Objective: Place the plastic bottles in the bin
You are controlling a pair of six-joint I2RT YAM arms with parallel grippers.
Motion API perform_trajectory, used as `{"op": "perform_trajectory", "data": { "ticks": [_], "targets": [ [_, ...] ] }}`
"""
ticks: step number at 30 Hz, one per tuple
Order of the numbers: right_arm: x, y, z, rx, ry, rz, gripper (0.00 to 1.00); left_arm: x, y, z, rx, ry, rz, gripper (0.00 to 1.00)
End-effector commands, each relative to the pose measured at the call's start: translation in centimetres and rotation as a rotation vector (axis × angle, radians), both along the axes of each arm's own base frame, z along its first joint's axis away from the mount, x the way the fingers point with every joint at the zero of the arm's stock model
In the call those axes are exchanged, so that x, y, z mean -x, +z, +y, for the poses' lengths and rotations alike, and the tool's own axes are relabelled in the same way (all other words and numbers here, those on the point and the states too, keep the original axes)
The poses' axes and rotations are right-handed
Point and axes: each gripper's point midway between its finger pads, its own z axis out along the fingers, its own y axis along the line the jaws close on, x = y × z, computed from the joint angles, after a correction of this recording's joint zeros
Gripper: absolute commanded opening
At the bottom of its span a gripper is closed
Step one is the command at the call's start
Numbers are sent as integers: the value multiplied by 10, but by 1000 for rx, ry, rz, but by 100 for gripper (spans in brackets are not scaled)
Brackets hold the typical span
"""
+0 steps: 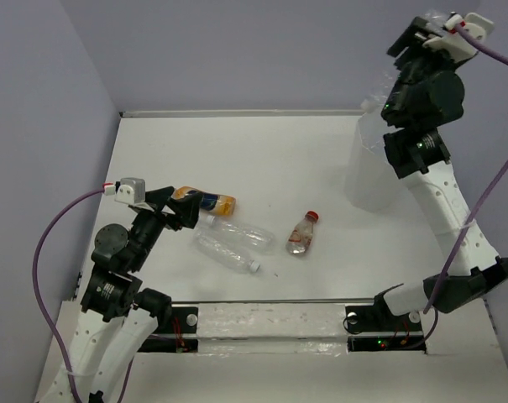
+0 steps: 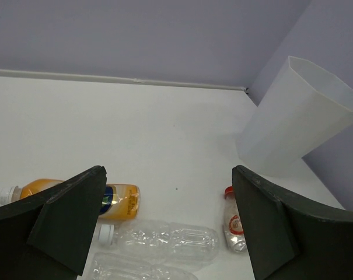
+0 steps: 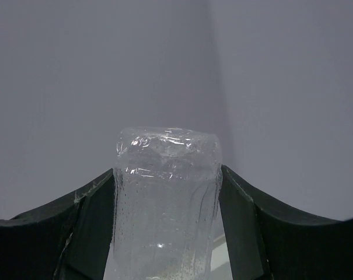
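**Right gripper closed on a clear bottle, left gripper spread wide over the table**

Right gripper (image 3: 167, 172) is seen clamped on a clear crinkled bottle (image 3: 164, 204), whose body fills the gap between the two dark fingers in the right wrist view. In the top view this gripper (image 1: 405, 46) is raised in the upper right corner, higher in the frame than the bin (image 1: 373, 164). The left gripper (image 2: 169, 169) is held with its fingers spread wide and nothing between them. In the top view it (image 1: 182, 214) sits low at the left, just beside the orange-filled bottle (image 1: 205, 201).

One bin is counted. It is translucent white with an angular rim and stands on the table (image 1: 279, 151) at the right of the top view. In the left wrist view it (image 2: 299, 116) appears at the upper right. Its contents cannot be told through the cloudy wall.

Five bottles are counted: one gripped and four lying on their sides at the lower centre of the table.
- The orange-filled bottle carries a dark blue label and a white cap.
- An upper clear bottle (image 1: 237, 229) and a lower clear bottle (image 1: 227, 252) lie close together; both are crinkled, and the white cap of each is seen.
- A red-capped bottle (image 1: 302, 233) lies apart to their right, between them and the bin.
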Motion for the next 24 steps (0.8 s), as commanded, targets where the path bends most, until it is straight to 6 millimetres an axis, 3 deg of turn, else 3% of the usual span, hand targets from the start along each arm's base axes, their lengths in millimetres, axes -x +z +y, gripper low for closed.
{"op": "perform_trajectory", "data": {
  "ticks": [1,4,5,7,8,11,12,15,16,18,19,20,24],
  "targets": [
    [6,-1,-108,103,-494,59,53,6,24,0,21,-13,-65,99],
    [7,1,-148,113,-627,37,53,5,20,-3,15,-28,-54,99],
    [2,-2,-151,123,-633,46,53,6,20,-4,13,-34,-53,99],
    [-3,-10,-148,152,-614,55,53,6,21,-3,15,-34,-57,99],
    [-13,-26,-144,161,-584,70,53,7,22,-3,16,-31,-60,99],
    [-13,-49,-141,114,-522,78,53,8,23,-2,19,-30,-66,99],
    [-19,-72,-139,117,-509,120,53,8,23,-3,18,-33,-64,99],
    [-16,-94,-138,82,-478,145,54,7,22,-5,16,-39,-59,99],
    [-20,-114,-136,94,-459,195,54,7,22,-5,14,-40,-59,99],
    [-17,-120,-129,65,-393,176,57,7,22,-4,14,-37,-61,99],
    [-19,-134,-123,75,-365,212,58,6,22,-4,15,-37,-59,99],
    [-17,-138,-122,72,-354,215,59,6,22,-4,15,-36,-59,99],
    [-11,-150,-108,90,-315,272,81,5,21,-5,13,-36,-54,99]
  ]
}}
